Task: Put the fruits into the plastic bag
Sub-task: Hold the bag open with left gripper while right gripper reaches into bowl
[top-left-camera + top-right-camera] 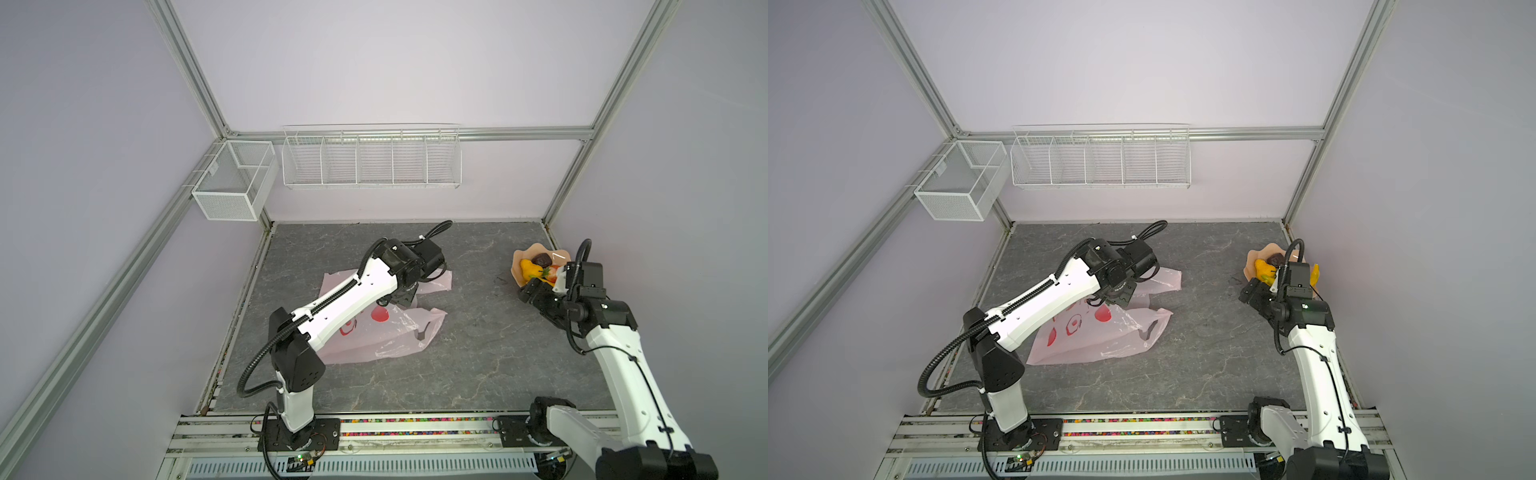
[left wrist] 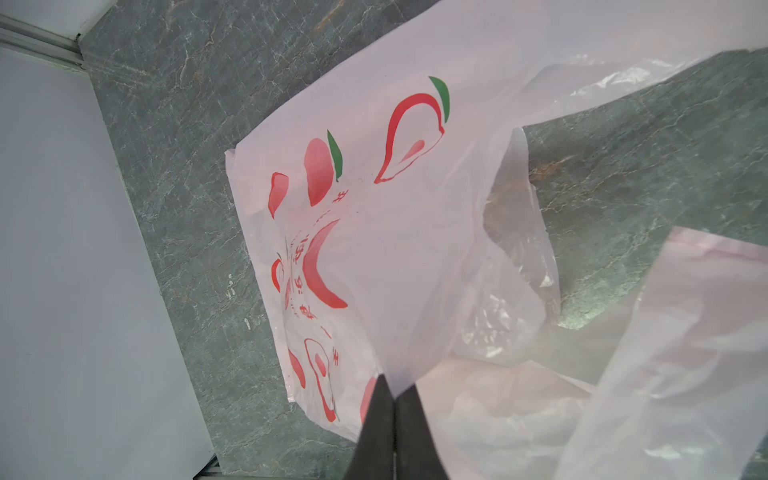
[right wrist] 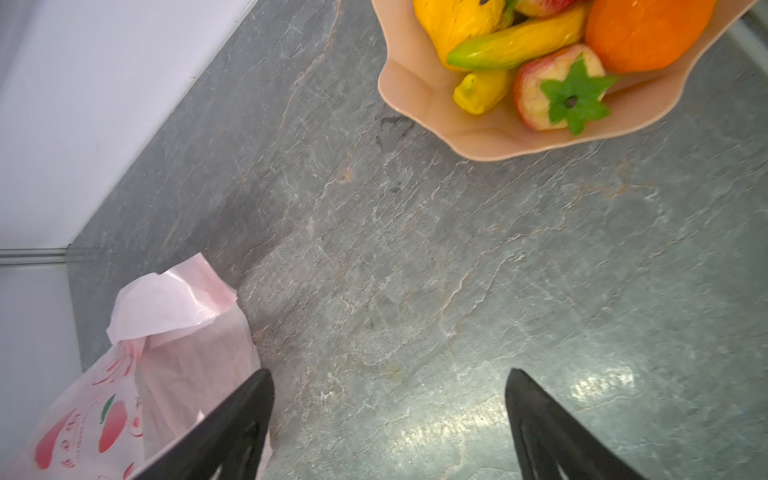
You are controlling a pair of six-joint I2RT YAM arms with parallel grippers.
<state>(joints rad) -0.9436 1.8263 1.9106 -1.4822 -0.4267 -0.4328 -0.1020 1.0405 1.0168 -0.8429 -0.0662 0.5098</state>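
Above the plastic bag (image 1: 365, 345), left fingers (image 2: 376, 424) downward, tight on its film; right fingers (image 3: 232, 424) wide beside the fruits (image 3: 519, 37).

A line of red characters (image 2: 300, 266) curves among the printed peaches on the plastic bag (image 2: 436, 216) below my left wrist. The strokes look like Chinese script, but I cannot read them. In a top view, small white lettering (image 1: 1121, 287) rings my left arm's wrist joint, too fine to make out.
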